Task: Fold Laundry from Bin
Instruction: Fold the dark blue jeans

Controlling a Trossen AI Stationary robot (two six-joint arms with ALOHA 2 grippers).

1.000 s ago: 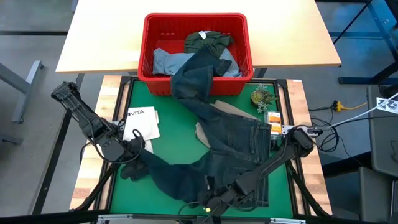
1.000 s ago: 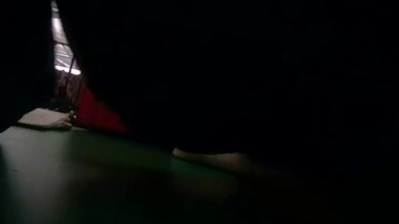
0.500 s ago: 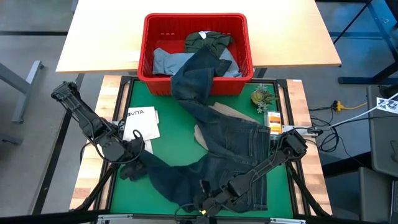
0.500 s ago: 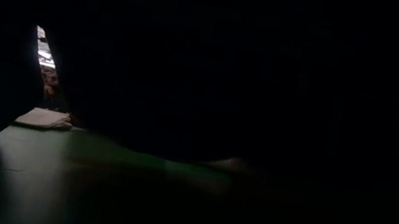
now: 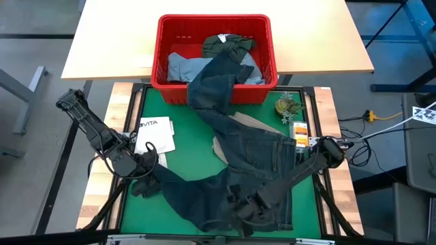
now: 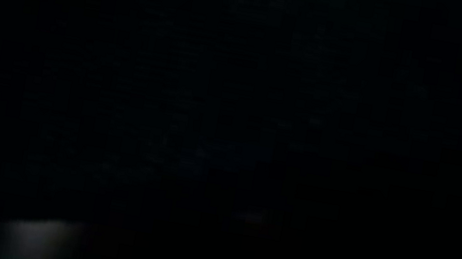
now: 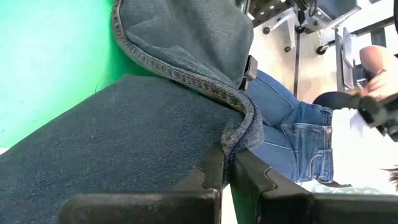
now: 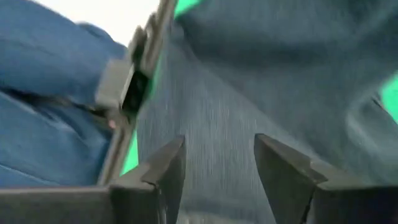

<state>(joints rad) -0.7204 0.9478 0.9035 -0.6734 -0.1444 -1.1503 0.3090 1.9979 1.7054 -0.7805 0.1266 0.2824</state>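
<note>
Since a second ago the right gripper (image 8: 217, 180) has spread its fingers over the dark navy denim jeans (image 5: 238, 160), which trail diagonally from the red plastic bin (image 5: 163, 75) across the green mat (image 5: 187, 139); the left gripper (image 7: 227, 177) is clamped on a leg hem beside the white "VITA" booklet (image 5: 155, 134).

Both arms are dark, almost black, built from long slim links with thicker round joints. Each pincer, left (image 7: 227, 167) and right (image 8: 217, 171), has two flat dark fingers (image 8: 165, 171) with stepped, notched inner edges.
</note>
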